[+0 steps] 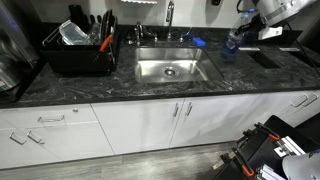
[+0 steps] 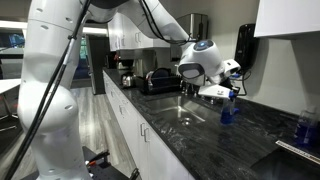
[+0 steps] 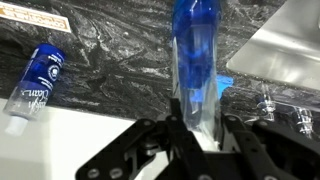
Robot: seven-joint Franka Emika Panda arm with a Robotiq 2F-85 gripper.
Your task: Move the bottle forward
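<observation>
Gripper [image 3: 198, 128] is clamped on the bottle [image 3: 193, 50], one finger on each side of its upper part. Bottles counted: two. The second bottle [image 3: 38, 78] sits well apart on the dark counter [image 3: 120, 50]; the white lettering on its blue label is partly readable. One sink [image 1: 170, 68], one faucet [image 1: 169, 15]. The held bottle is upright beside the sink. The arm [image 2: 55, 70] reaches over the counter, wrist pointing down.

Steel sink [image 1: 170, 68] set in a dark worktop [image 1: 100, 86]. Dish rack [image 1: 78, 50] left of the sink; blue bottle [image 1: 231, 44] right of it, beneath a robot arm [image 1: 275, 10].
</observation>
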